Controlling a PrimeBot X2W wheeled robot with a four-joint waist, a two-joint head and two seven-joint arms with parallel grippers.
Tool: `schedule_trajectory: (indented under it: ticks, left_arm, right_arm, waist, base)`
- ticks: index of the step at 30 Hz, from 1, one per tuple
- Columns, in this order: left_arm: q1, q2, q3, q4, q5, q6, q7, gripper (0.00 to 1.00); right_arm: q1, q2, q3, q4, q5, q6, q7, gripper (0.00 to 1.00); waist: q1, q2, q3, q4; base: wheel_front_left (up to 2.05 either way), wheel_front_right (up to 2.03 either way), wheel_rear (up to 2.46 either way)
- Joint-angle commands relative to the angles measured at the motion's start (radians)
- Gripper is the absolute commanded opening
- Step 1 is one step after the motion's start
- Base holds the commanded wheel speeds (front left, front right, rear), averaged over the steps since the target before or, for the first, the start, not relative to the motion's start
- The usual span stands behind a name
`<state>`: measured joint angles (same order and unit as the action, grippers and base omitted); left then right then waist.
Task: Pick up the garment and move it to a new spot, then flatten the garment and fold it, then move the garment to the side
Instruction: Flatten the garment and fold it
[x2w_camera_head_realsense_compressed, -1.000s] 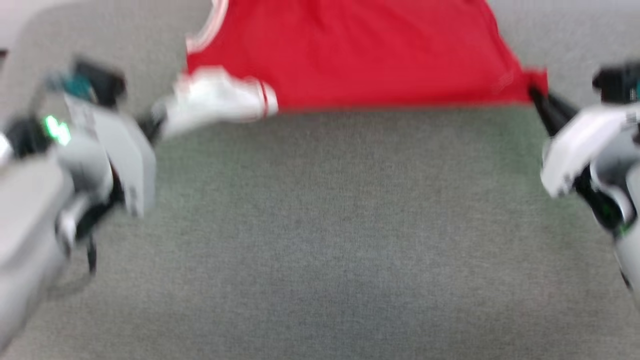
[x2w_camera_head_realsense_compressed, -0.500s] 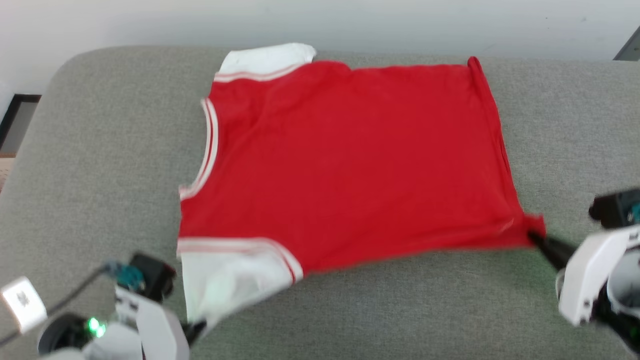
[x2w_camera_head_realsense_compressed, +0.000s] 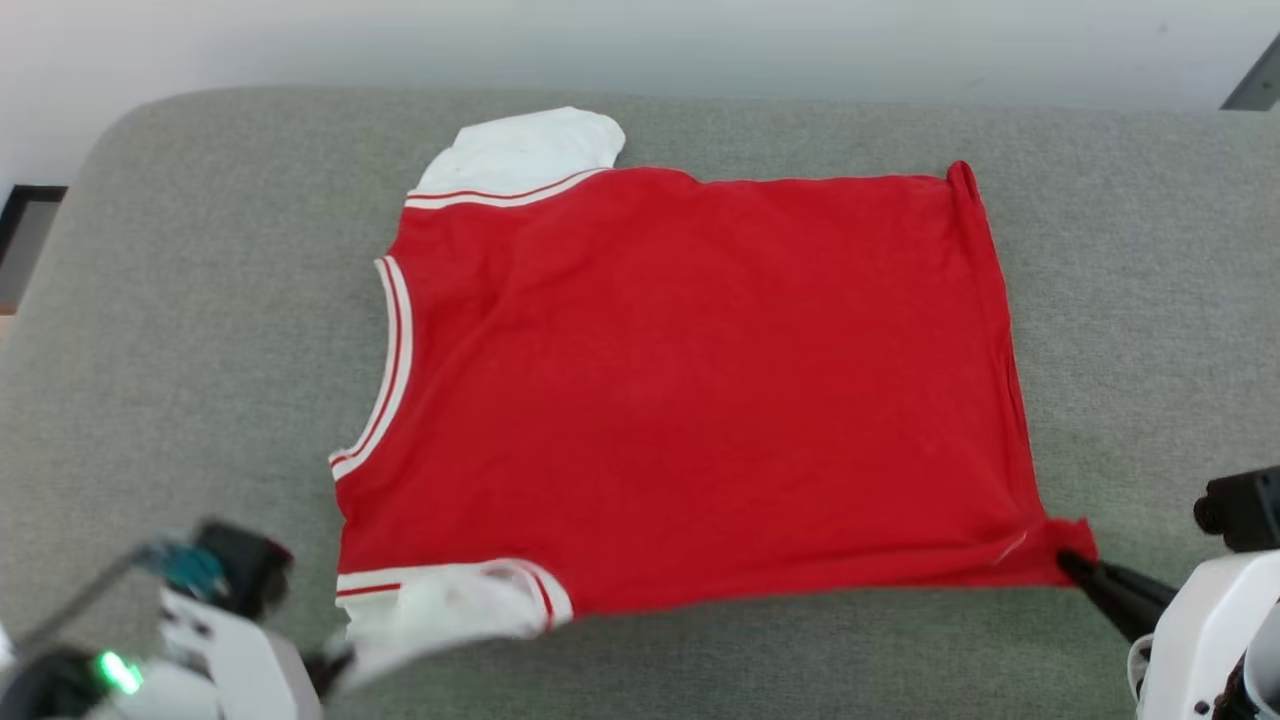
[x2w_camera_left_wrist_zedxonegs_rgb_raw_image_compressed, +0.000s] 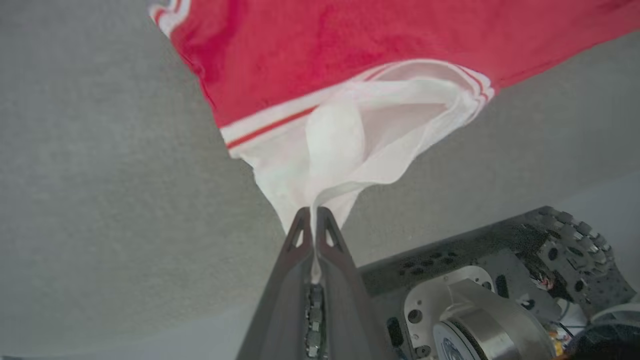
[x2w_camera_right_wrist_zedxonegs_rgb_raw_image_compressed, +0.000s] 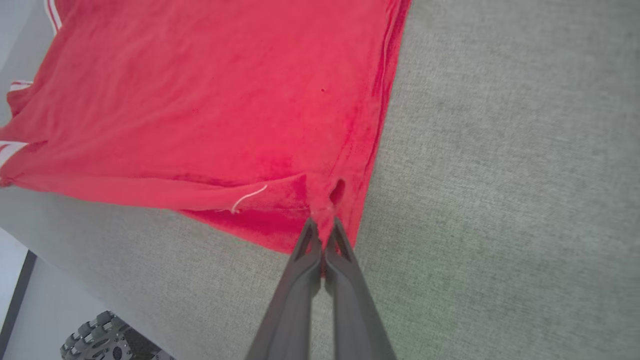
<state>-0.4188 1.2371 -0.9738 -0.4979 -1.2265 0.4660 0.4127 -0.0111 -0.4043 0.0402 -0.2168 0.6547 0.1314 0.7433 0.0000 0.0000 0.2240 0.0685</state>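
Since half a second ago the head camera has hardly moved, but the garment (x2w_camera_head_realsense_compressed: 690, 390) now lies further from the far edge of the grey padded counter (x2w_camera_head_realsense_compressed: 200, 300), so I judge that both arms have drawn it toward the robot, and its red body looks smoother

It lies spread across the middle of the counter with the neckline toward the robot's left and the hem toward the right. A plain red face is up and no lettering shows. The left end effector (x2w_camera_left_wrist_zedxonegs_rgb_raw_image_compressed: 313, 215) is clamped on the tip of the near white sleeve (x2w_camera_head_realsense_compressed: 440, 610), which is pulled into a bunched cone and lifted off the fabric below. The right end effector (x2w_camera_right_wrist_zedxonegs_rgb_raw_image_compressed: 322, 225) is pinched on the near hem corner (x2w_camera_head_realsense_compressed: 1065, 540), where the cloth puckers into a small tuck. The far sleeve (x2w_camera_head_realsense_compressed: 530, 150) sits rumpled past the shoulder seam

This looks like the flattening step, nearly finished: the body is flat, while both sleeves and the held corner are not. Next, I would lower both held points onto the counter with the near edge kept taut, let go without dragging the cloth back, then lay the sleeves flat before any fold
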Motion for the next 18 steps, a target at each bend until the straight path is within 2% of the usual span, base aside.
schedule_trajectory:
  ticks: [1, 6, 9, 13, 18]
  left_arm:
    - [-0.034, 0.016, 0.021, 0.004, 0.021, -0.011, -0.005, 0.00]
    - [-0.122, 0.042, 0.067, 0.033, 0.074, -0.056, 0.004, 0.00]
    - [-0.197, 0.021, 0.090, 0.088, 0.108, -0.115, 0.023, 0.00]
    - [-0.312, -0.046, 0.100, 0.214, 0.165, -0.223, 0.057, 0.00]
    - [-0.446, -0.166, 0.083, 0.426, 0.227, -0.350, 0.087, 0.00]
  right_arm:
    - [-0.017, 0.007, -0.011, -0.015, -0.023, -0.002, -0.007, 0.00]
    - [-0.081, 0.027, -0.022, -0.019, -0.058, -0.002, -0.037, 0.00]
    - [-0.153, 0.037, -0.005, 0.013, -0.082, -0.002, -0.064, 0.00]
    - [-0.256, 0.038, 0.032, 0.088, -0.100, -0.002, -0.089, 0.00]
    - [-0.383, 0.033, 0.087, 0.213, -0.116, -0.002, -0.120, 0.00]
  waist:
    - [0.0000, 0.0000, 0.006, -0.009]
    - [0.0000, 0.0000, 0.016, -0.025]
    - [0.0000, 0.0000, 0.025, -0.037]
    - [0.0000, 0.0000, 0.038, -0.045]
    - [0.0000, 0.0000, 0.058, -0.053]
  base:
    - [0.00, 0.00, 0.00]
    - [0.00, 0.00, 0.00]
    - [0.00, 0.00, 0.00]
    - [0.00, 0.00, 0.00]
    - [0.00, 0.00, 0.00]
